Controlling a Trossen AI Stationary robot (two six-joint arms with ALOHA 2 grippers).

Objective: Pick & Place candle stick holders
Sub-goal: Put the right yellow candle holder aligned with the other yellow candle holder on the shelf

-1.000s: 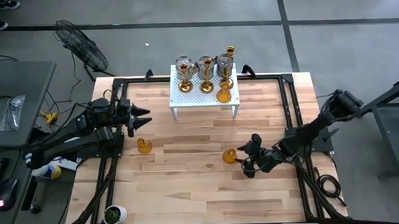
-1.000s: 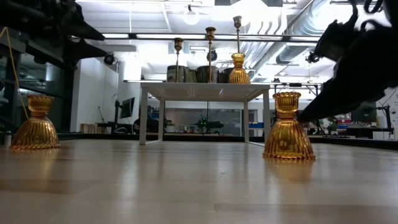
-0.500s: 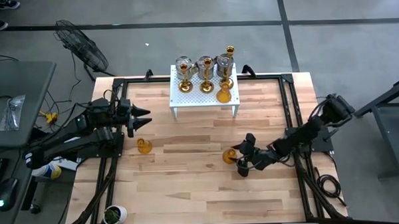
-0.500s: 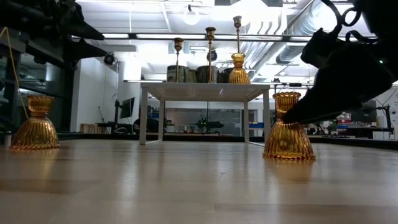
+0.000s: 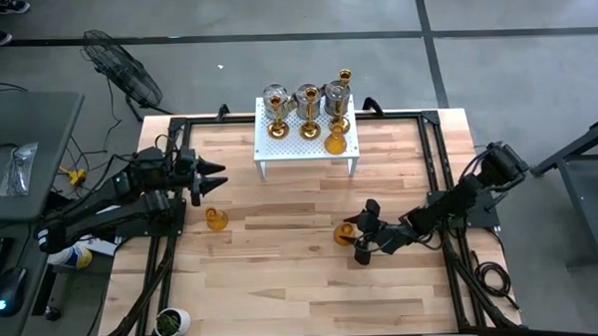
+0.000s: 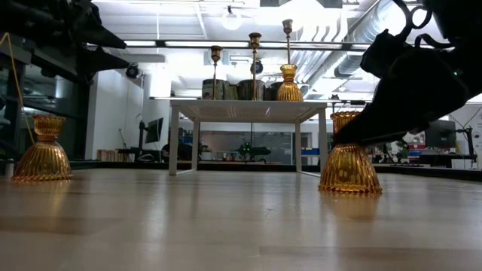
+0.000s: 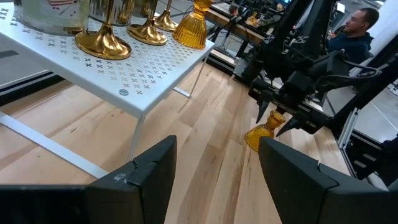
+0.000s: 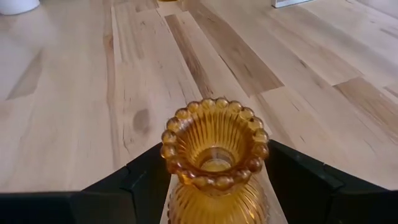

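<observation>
An amber glass holder (image 5: 344,233) stands upright on the desk (image 5: 283,278), toward its right side. The right gripper (image 5: 361,238) is at it: in the right wrist view the beaded rim (image 8: 214,149) sits between the two dark fingers (image 8: 146,180), which stand apart on either side of the neck; whether they touch the glass I cannot tell. A second amber holder (image 5: 215,219) stands near the desk's left edge. The left gripper (image 5: 217,175) hovers above that side, its fingers spread and holding nothing. The remaining holders, gold stemmed ones (image 5: 343,87) plus one more amber cup (image 5: 335,140), stand with silver tins on the white perforated stand (image 5: 308,148) at the far edge.
</observation>
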